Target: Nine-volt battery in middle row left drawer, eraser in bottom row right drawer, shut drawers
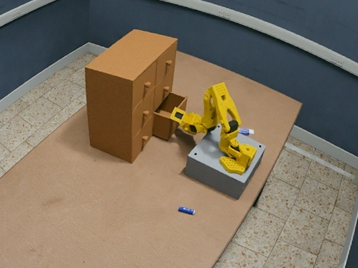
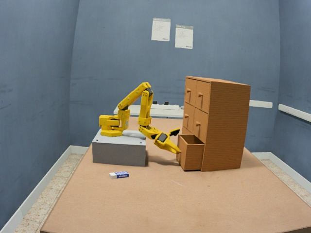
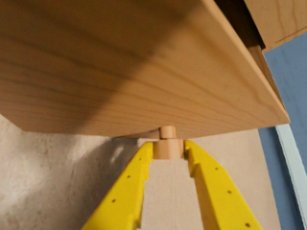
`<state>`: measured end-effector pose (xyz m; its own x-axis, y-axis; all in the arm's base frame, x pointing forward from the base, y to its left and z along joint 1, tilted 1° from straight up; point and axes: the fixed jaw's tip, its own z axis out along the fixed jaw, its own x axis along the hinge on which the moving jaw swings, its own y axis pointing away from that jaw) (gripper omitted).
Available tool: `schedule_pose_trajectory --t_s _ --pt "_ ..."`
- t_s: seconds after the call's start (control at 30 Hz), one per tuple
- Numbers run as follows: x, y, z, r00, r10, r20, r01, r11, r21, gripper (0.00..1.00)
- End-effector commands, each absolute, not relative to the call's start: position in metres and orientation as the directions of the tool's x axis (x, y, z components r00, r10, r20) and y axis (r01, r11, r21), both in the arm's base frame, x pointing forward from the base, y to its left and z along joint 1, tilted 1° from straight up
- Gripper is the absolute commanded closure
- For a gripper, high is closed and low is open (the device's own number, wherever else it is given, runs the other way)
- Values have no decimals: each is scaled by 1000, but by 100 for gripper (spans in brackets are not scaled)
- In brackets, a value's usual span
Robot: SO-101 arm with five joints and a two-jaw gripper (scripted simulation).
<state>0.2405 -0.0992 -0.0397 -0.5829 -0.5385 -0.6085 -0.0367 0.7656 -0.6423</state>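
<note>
Blue walls surrounded the tan table [image 1: 100, 204] [image 2: 175, 200]. Gripper [image 1: 177, 115] [image 2: 179, 140] [image 3: 169, 149] was clamped on the knob [image 3: 169, 148] of the open bottom-right drawer [image 1: 165, 125] [image 2: 193, 156] [image 3: 144, 72]; eraser [image 1: 245, 131] [image 2: 119, 174] lay beside the gray block [image 1: 213, 173] [image 2: 117, 153] (partly hidden in top view). Nine-volt battery: couldn't spot it.

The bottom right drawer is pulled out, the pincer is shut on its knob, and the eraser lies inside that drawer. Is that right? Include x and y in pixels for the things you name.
Not quite: the eraser [image 1: 246, 131] [image 2: 118, 174] lies on the table, beside the grey block [image 1: 213, 179] [image 2: 119, 153], as the exterior view shows. The drawer [image 1: 162, 128] [image 2: 193, 157] [image 3: 120, 72] is pulled out, with the pincer [image 2: 180, 152] [image 3: 169, 149] shut on its knob [image 3: 168, 149].
</note>
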Motion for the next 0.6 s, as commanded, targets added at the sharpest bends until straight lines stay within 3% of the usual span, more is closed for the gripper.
schedule_pose_trajectory --t_s 0.0,0.57 --pt "234 -101 -40 -598 -526 -605 -28 768 -640 98" --pt "234 -101 -40 -598 -526 -605 -28 768 -640 86"
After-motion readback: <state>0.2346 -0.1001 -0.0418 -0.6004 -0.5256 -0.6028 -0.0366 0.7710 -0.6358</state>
